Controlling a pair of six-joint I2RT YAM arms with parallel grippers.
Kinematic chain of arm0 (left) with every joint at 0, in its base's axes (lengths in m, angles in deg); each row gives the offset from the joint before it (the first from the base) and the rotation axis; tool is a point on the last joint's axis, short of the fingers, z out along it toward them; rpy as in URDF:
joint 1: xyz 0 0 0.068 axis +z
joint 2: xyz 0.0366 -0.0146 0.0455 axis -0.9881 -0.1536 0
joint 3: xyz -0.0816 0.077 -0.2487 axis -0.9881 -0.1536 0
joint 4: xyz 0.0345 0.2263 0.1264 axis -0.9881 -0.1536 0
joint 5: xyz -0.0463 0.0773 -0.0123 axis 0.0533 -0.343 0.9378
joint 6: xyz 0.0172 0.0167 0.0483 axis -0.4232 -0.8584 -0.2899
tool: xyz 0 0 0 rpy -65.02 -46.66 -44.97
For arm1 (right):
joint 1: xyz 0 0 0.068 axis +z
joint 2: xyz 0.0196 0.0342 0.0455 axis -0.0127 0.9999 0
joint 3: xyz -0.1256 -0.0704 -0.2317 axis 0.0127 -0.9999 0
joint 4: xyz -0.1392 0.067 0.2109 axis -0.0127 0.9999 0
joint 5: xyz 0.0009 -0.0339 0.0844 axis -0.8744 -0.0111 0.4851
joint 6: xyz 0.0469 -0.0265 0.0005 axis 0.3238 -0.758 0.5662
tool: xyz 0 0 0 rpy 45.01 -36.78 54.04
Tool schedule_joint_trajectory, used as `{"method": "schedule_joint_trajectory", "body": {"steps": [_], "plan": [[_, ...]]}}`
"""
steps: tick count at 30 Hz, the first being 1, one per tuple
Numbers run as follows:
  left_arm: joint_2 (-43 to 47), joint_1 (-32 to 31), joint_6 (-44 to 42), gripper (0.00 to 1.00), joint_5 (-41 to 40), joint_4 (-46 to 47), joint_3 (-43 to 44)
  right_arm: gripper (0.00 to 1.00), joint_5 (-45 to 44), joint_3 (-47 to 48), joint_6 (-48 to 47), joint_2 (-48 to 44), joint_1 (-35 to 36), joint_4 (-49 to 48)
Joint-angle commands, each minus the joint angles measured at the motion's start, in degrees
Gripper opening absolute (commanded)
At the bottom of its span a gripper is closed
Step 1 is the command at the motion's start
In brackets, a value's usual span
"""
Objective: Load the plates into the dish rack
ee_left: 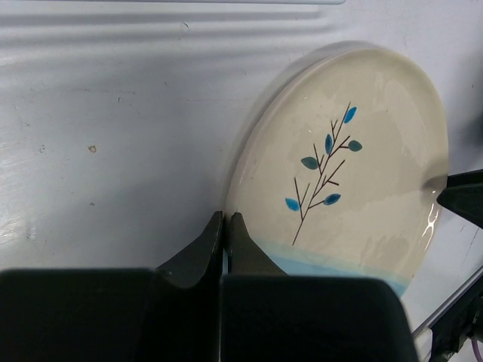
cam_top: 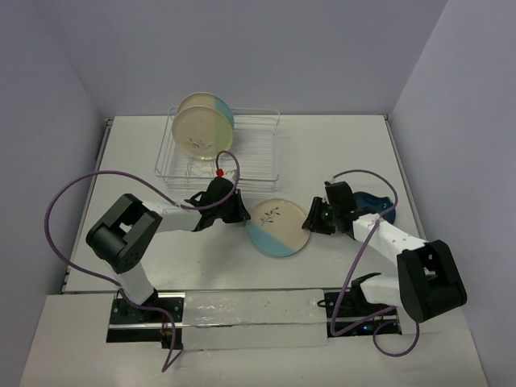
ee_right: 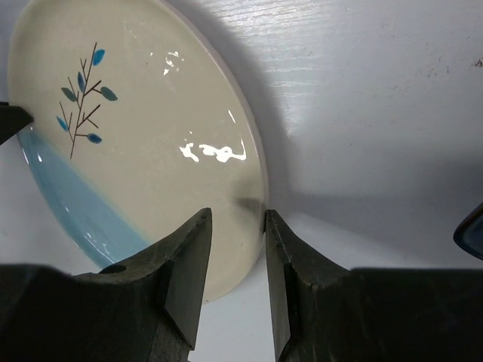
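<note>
A cream plate [cam_top: 276,226] with a light-blue segment and a sprig motif sits mid-table between both arms, tilted off the table. My left gripper [cam_top: 244,214] is shut on its left rim; the two fingers pinch that rim [ee_left: 226,216]. My right gripper [cam_top: 309,219] is open at the opposite rim, one finger over the plate's face [ee_right: 136,151] and the other just outside the edge [ee_right: 238,215]. The silver wire dish rack [cam_top: 254,153] stands at the back with two plates [cam_top: 203,125] upright in its left end. A dark blue plate [cam_top: 377,201] lies behind my right arm, mostly hidden.
The right part of the rack holds only bare wire dividers. Purple cables loop over the table from each arm. The white table ends at grey walls on the left, right and back. The dark blue plate's edge [ee_right: 472,230] shows at the right border of the right wrist view.
</note>
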Motion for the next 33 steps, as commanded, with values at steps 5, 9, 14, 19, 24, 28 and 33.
{"method": "schedule_joint_trajectory", "body": {"steps": [5, 9, 14, 19, 24, 28, 33], "plan": [[-1.3, -3.5, 2.7, 0.00, 3.0, -0.8, -1.5, 0.45, 2.8, 2.5, 4.3, 0.5, 3.3, -8.0], [-1.4, -3.6, 2.6, 0.00, 2.8, -1.2, -1.3, 0.51, 0.6, 2.1, 4.1, -0.2, 3.1, -7.6], [-1.4, -3.6, 2.7, 0.00, 2.8, -1.3, -1.2, 0.57, 0.8, 2.2, 3.7, 2.3, 2.9, -7.6], [-1.0, -3.6, 2.6, 0.00, 2.2, -1.6, -1.4, 0.65, 0.1, 1.5, 3.9, 3.5, 2.6, -7.6], [-1.4, -3.6, 2.5, 0.00, 2.7, -1.5, -1.0, 0.67, 0.8, 0.6, 4.2, 5.5, 2.4, -8.0], [-2.2, -3.6, 2.4, 0.00, 3.3, -1.5, -0.4, 0.65, 9.8, -2.1, 6.1, 6.9, 2.2, -14.9], [-2.5, -3.5, 2.5, 0.00, 3.7, -1.3, -0.3, 0.58, 23.8, -3.5, 10.4, 4.4, 2.0, -28.9]]}}
